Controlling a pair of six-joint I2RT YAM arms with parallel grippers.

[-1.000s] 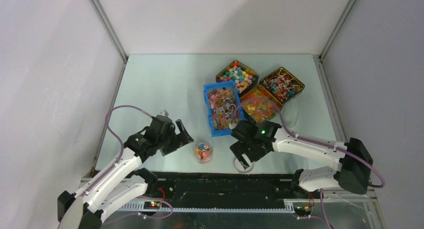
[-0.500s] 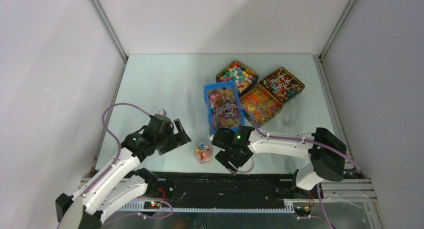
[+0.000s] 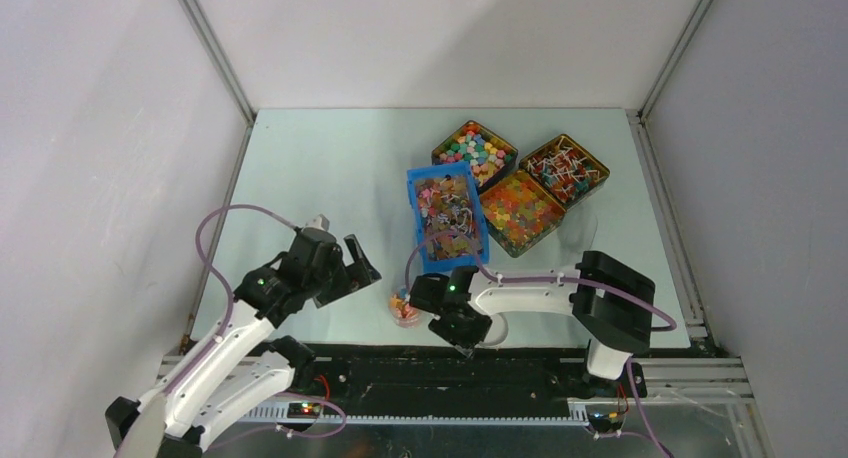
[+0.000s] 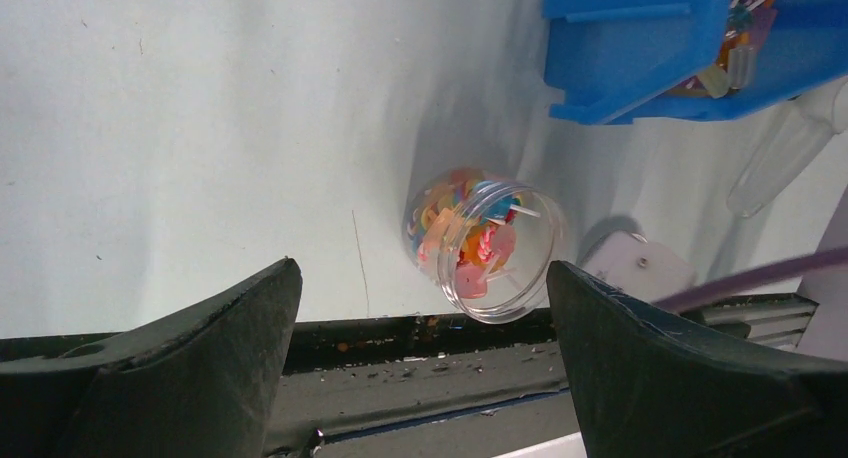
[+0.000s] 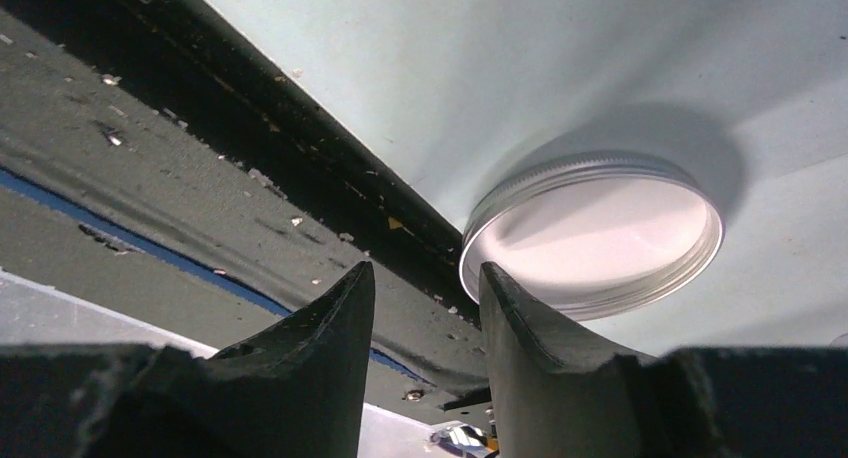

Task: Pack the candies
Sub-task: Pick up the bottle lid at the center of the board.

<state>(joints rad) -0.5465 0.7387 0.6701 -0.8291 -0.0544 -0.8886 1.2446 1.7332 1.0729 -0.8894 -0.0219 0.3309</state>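
The candies [image 3: 520,210] are tiny orange, red and pink sweets filling a tin at the back right. A small clear jar [image 3: 405,306] holds a few mixed sweets and stands near the table's front edge; it also shows in the left wrist view [image 4: 482,246]. My left gripper [image 3: 362,262] is open and empty, left of the jar and apart from it. My right gripper [image 3: 466,342] hangs just right of the jar over the front edge, its jaws a narrow gap apart with nothing between them [image 5: 428,278]. A round metal lid [image 5: 592,233] lies beside its right finger.
A blue bin [image 3: 447,218] of mixed wrapped sweets stands behind the jar. A tin of coloured sweets [image 3: 474,150] and a tin of lollipops [image 3: 563,168] stand further back. The dark front rail [image 3: 420,363] runs along the table edge.
My right arm has come down near the front edge, from over the lid to beside it. The left gripper has shifted slightly and stays open.
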